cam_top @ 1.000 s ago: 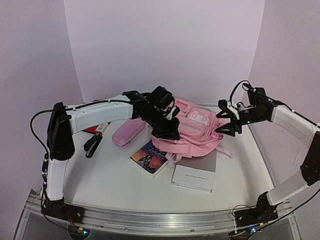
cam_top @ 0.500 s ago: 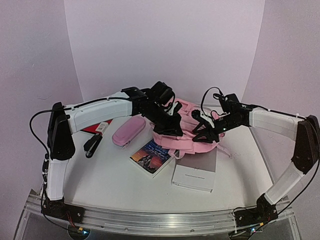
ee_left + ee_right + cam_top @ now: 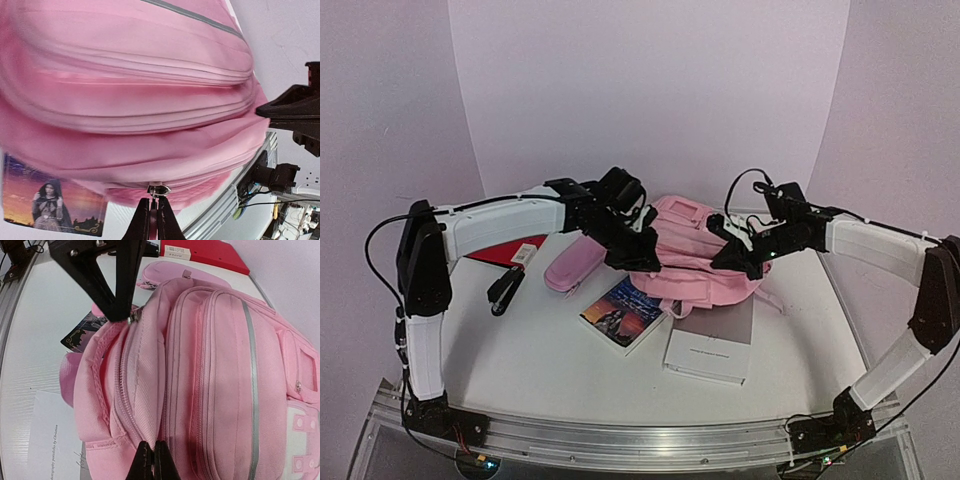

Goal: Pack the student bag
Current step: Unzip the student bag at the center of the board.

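The student bag [image 3: 695, 255], a soft pink backpack with silver strips, lies at the back middle of the table. It fills the left wrist view [image 3: 130, 75] and the right wrist view [image 3: 220, 365]. My left gripper [image 3: 645, 262] is at the bag's left end, shut [image 3: 154, 214] on the pull of a silver zip slider [image 3: 159, 190]; the right wrist view shows the same grip [image 3: 131, 316]. My right gripper [image 3: 735, 258] is at the bag's right side, shut [image 3: 152, 456] on a fold of fabric between two pockets.
A pink pencil case [image 3: 575, 266] lies left of the bag, with a red folder [image 3: 505, 250] and a black tool [image 3: 505, 290] farther left. A picture-cover book [image 3: 620, 312] and a white booklet [image 3: 708, 355] lie in front of the bag.
My right arm has swung left from the table's right side onto the bag, and its jaws have gone from open to shut. The left gripper has shifted slightly left, holding the zip pull.
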Motion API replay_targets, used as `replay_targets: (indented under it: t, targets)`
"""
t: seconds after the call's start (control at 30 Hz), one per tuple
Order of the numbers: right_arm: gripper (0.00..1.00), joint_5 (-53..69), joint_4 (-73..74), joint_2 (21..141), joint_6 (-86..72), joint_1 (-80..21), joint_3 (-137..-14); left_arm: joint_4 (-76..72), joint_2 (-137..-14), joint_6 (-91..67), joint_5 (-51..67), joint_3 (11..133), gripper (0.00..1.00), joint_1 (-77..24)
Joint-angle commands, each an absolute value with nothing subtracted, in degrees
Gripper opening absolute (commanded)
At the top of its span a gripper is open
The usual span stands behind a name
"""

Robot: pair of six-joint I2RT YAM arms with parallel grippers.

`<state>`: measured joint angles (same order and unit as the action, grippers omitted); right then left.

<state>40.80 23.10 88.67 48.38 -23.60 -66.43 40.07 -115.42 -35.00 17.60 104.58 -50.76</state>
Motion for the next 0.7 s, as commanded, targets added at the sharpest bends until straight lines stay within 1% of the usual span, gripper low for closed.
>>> replay_targets:
  t: [0.0,0.2,0.3,0.33,0.37,0.43,0.47,0.5,0.57,0.67]
  targets:
    - [0.0,40.9,24.0,81.9,51.2,-18.0,-66.9,37.4,-104.5,-35.3,11.0,100.3,0.0,-46.0]
    - [0.0,42.0,30.3,83.1,58.4,-7.6,-70.3,39.6,-102.7,-33.6,10.6,101.2,0.0,-45.6]
    - [0.0,42.3,32.2,84.2,60.9,-3.8,-72.0,38.0,-102.3,-34.2,11.8,101.0,0.0,-45.7]
    - [0.03,42.3,33.0,84.4,61.6,-3.5,-72.5,37.5,-102.6,-34.5,13.0,101.2,0.0,-45.8]
    - [0.09,42.5,34.1,84.5,62.2,-3.3,-72.9,37.0,-103.1,-34.7,14.2,101.6,0.0,-45.9]
    - [0.37,45.2,36.2,84.0,62.2,-3.4,-73.8,36.5,-105.4,-34.4,16.2,103.8,0.0,-47.0]
    - [0.5,47.2,37.0,83.5,61.9,-3.8,-74.0,36.4,-107.1,-34.3,17.2,105.0,0.0,-47.6]
    - [0.57,47.8,37.2,83.1,60.7,-5.0,-74.0,36.1,-108.3,-34.3,18.4,106.6,0.0,-48.2]
    - [0.62,47.7,37.2,82.2,58.6,-8.0,-74.0,35.2,-111.2,-34.6,20.5,108.9,0.0,-49.3]
    - [0.65,47.7,37.0,81.6,54.8,-13.1,-73.8,33.1,-114.0,-35.7,23.4,111.5,0.0,-50.5]
